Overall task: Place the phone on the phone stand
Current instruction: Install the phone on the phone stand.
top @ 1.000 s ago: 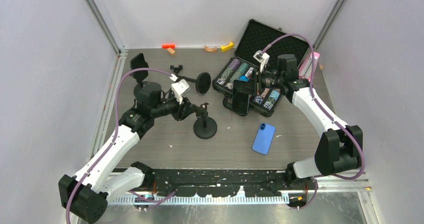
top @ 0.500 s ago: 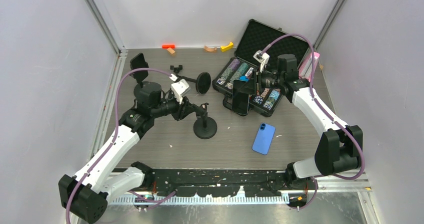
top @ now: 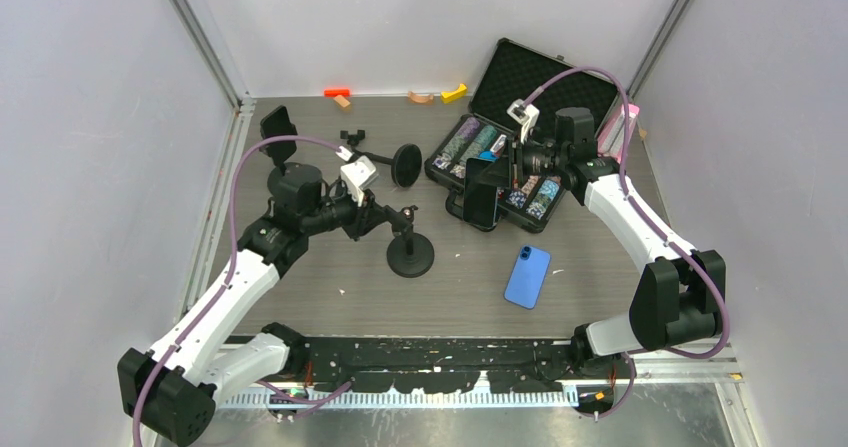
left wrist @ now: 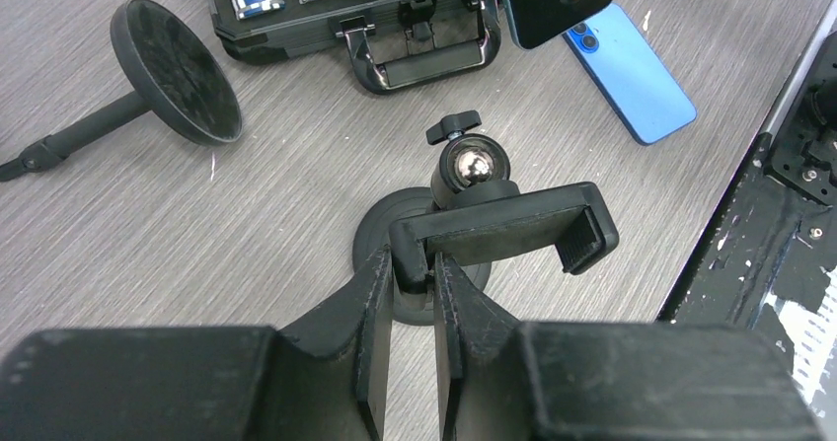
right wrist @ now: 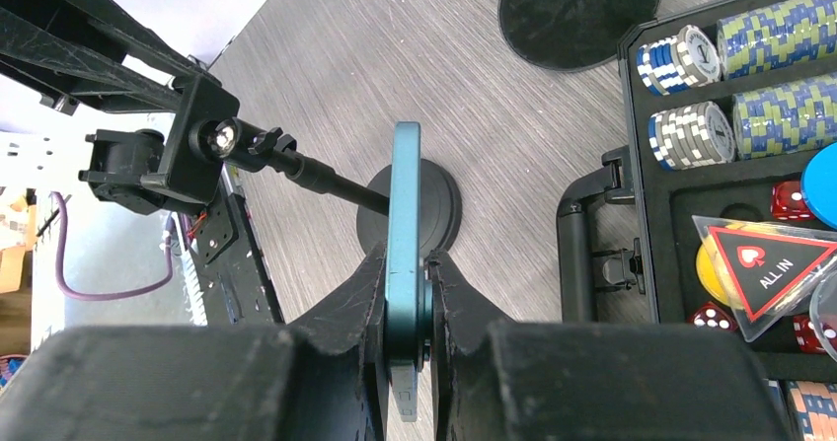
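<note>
- Step in hand, as judged: the phone stand (left wrist: 503,226) is steadied so that the phone can be set into its clamp.
- Left pincer (left wrist: 415,263): narrow, pinched on the left end of the stand's clamp bar. One of its fingers (left wrist: 375,298) is seen on each side of that end, with the stand's round base below.
- Right pincer (right wrist: 407,258): closed across the faces of the teal phone (right wrist: 405,184), which is held edge-on and upright.
- Phone's place: off the desk (top: 330,267), in the air to the right of the stand, on the chip case (top: 545,77) side. It is not yet at the clamp.
- A blue phone (top: 527,276) is seen lying flat to the right of the stand, nearer the arm bases. It is touched by neither pincer.
- The phone's long edges should be lined up with the clamp's two hooked ends before it is brought in.
- Whether the clamp stands wide enough for the phone cannot be told, so this should be checked on approach and the phone not forced.
- The ball joint (left wrist: 474,165) under the clamp may swivel under a push. The stand is best held firmly and the phone eased in slowly.
- The right pincer's tips should be kept clear of the hooks, or the phone may be stopped short of seating.
</note>
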Robot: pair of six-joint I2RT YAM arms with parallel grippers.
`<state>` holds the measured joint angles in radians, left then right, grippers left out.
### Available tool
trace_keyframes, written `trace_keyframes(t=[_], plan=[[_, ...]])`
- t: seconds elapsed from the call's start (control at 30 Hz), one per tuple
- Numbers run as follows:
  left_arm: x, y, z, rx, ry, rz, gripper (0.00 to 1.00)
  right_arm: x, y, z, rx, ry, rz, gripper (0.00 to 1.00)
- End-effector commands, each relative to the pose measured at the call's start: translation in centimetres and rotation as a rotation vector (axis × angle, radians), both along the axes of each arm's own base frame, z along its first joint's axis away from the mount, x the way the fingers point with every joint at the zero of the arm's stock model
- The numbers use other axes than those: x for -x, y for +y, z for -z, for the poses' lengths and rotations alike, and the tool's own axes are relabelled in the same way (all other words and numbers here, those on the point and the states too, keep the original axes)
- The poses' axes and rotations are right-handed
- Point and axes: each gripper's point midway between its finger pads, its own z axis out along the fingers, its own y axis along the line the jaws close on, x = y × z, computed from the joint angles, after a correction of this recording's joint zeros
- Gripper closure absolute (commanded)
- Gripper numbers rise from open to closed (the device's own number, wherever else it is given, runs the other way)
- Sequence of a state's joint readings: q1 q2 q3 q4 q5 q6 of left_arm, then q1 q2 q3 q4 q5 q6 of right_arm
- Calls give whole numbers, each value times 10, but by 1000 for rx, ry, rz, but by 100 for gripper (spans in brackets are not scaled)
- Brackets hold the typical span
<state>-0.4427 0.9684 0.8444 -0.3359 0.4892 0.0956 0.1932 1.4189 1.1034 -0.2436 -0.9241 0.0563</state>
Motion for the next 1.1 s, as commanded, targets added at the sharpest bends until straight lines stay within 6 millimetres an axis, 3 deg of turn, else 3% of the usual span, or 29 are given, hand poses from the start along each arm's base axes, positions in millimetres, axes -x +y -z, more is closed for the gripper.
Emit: trace_keyframes(t=[0.0,0.23,0.43,0.63,0.87,1.07], plan=[[5,-2,1,27,18,5,100,-1,6,-36,-61,-98,-34,100],[0,-8,-3,53,20,20,100,23,30,-70,-96,-167,-114,100],[-6,-14,0,52,29,42,100,72,79,-105,-118,-276,-313,100],[-14,-23,3,76,61,54,100,108,105,-135,-150,-370,-474,100],[-22,-40,-12,122,72,116,100,136,131,-140,-151,-404,-619,100],[-13,-45,-14,139,97,172,100,136,154,-133,-120,-465,-698,100]])
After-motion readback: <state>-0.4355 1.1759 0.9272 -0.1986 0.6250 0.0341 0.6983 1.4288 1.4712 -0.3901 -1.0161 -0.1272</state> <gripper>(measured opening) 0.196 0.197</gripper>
